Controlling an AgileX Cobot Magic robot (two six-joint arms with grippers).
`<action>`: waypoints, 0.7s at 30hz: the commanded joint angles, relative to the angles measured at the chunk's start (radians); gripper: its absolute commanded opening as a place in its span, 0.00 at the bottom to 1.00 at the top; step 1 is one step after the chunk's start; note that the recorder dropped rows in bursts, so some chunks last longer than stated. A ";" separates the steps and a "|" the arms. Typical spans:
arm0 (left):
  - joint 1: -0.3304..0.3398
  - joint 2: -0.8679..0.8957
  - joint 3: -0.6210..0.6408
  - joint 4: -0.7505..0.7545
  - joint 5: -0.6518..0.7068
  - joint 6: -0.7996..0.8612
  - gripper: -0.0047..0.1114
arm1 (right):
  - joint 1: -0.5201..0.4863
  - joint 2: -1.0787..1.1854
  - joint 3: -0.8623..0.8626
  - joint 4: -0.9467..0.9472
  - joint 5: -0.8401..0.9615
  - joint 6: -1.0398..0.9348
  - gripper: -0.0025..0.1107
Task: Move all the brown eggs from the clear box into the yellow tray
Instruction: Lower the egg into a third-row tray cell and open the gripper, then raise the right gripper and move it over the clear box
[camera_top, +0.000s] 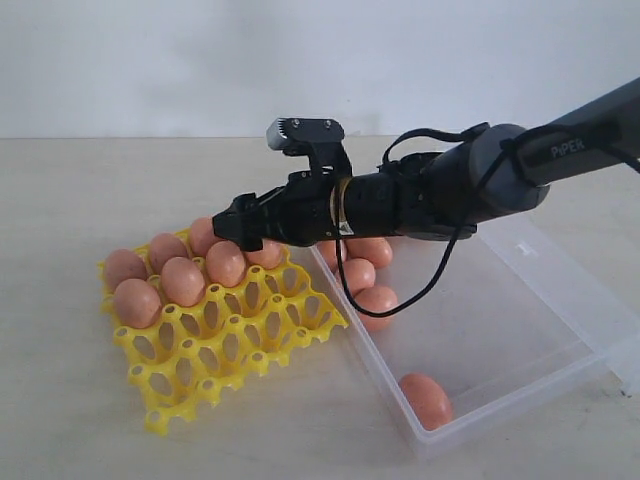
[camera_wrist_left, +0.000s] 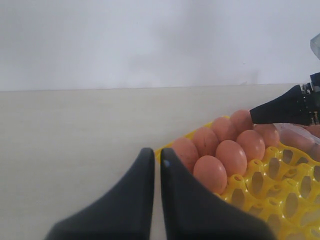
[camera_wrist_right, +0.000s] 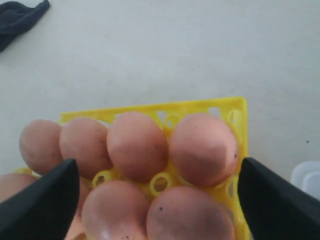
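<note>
Saw the yellow tray (camera_top: 235, 350) up front, 2 rows of brown eggs (camera_top: 183, 280) in its back cups. Found the right gripper (camera_top: 243, 228) wide over them, left gripper (camera_wrist_left: 156, 154) closed beside the tray, clear box (camera_top: 520, 380) alongside.

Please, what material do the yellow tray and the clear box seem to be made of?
The yellow tray: likely moulded plastic, opaque and slightly glossy; the openwork cups have smooth, uniform edges. The clear box: probably thin translucent plastic, smooth; the table and an egg show through its walls.
</note>
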 joint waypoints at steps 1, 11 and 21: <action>0.002 -0.003 0.003 -0.001 -0.007 -0.002 0.08 | -0.001 -0.107 0.004 -0.118 0.003 0.134 0.70; 0.002 -0.003 0.003 -0.001 -0.007 -0.002 0.08 | -0.010 -0.369 0.026 -0.732 -0.023 0.634 0.67; 0.002 -0.003 0.003 -0.001 -0.007 -0.002 0.08 | -0.078 -0.555 0.047 -0.732 0.005 0.505 0.02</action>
